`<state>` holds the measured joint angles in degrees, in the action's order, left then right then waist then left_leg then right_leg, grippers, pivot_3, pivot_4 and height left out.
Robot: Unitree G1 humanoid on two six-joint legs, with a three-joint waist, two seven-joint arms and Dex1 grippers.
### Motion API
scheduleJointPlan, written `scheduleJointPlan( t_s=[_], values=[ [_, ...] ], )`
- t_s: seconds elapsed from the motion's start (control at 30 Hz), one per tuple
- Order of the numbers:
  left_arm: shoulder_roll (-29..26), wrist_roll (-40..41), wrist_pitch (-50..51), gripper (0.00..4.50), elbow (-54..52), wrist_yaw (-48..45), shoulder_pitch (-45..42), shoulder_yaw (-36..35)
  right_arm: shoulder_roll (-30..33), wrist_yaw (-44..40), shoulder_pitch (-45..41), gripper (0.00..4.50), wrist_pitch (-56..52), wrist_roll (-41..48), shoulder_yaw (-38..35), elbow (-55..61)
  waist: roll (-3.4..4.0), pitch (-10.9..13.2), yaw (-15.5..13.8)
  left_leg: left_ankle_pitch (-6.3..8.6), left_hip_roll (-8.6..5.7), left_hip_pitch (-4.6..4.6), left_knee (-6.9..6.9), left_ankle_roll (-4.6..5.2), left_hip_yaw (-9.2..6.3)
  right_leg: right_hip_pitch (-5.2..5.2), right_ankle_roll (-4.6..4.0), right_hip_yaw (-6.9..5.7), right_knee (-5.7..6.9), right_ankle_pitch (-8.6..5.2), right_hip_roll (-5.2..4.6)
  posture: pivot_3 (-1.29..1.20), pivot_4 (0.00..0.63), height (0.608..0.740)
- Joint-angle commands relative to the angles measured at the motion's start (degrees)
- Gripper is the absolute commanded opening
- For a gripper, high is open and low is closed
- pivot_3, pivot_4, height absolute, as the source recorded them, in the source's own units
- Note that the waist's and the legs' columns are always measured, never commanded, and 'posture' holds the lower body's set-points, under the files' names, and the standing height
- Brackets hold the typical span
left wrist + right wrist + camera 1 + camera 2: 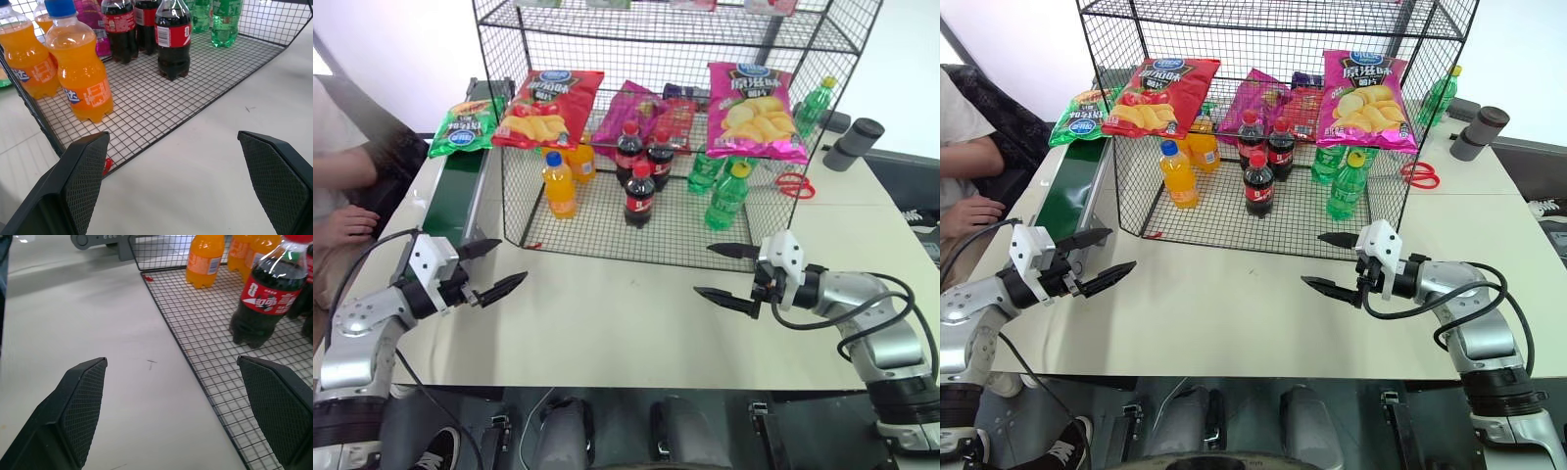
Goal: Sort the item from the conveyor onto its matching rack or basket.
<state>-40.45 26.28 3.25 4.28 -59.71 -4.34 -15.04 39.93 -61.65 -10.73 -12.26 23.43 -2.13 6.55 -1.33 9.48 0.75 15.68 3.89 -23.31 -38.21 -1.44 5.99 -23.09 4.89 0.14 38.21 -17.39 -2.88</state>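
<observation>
Green crisp bag (463, 127) lies at the far end of the conveyor (460, 191), just beside the left wall of the wire rack (607, 240). It is well apart from both pincers, beyond the left gripper (489, 269) and further still from the right gripper (729, 273).

Left gripper: fingers spread wide, nothing between them, held above the pale table (607, 323) near the conveyor's near end. Right gripper: fingers likewise spread, empty, in front of the rack's near right corner.

Bag is glossy foil, crinkled, with a blue round logo. Belt is dark green and matt between pale grey rails. Rack is thin black wire in a square grid. Finger pads (85, 171) are black with a fine mesh texture.

Rack floor holds orange soda bottles (559, 184), dark cola bottles (639, 196) with red labels and green bottles (726, 196). A red crisp bag (548, 108) and a pink crisp bag (754, 110) sit against the front grid on the tier above.
</observation>
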Motion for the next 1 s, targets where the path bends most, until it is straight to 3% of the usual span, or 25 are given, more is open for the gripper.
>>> scheduleJointPlan(
  t_s=[0.03, 1.0],
  values=[
    [-0.42, 0.61, -1.26, 4.5, -1.91, -0.26, 0.89, -1.87, -0.69, 1.24, -1.43, 4.44, -0.93, 0.27, 0.19, 1.86, 0.0, 0.0, 0.08, 0.0, 0.0, 0.0, 0.0, 0.0, 0.0, 0.0, 0.0, 0.0, 0.0, 0.0, 0.0, 0.0, 0.15, 0.74],
    [-0.37, -0.58, -4.83, 4.5, -1.24, 1.41, 0.89, -1.6, -1.45, 1.03, -1.68, 4.44, 1.29, -1.2, 1.1, 1.69, 0.0, 0.0, -0.02, 0.0, 0.0, -0.01, 0.0, 0.0, 0.01, -0.01, 0.0, 0.0, 0.0, 0.0, -0.01, 0.0, 0.15, 0.74]
  ],
)
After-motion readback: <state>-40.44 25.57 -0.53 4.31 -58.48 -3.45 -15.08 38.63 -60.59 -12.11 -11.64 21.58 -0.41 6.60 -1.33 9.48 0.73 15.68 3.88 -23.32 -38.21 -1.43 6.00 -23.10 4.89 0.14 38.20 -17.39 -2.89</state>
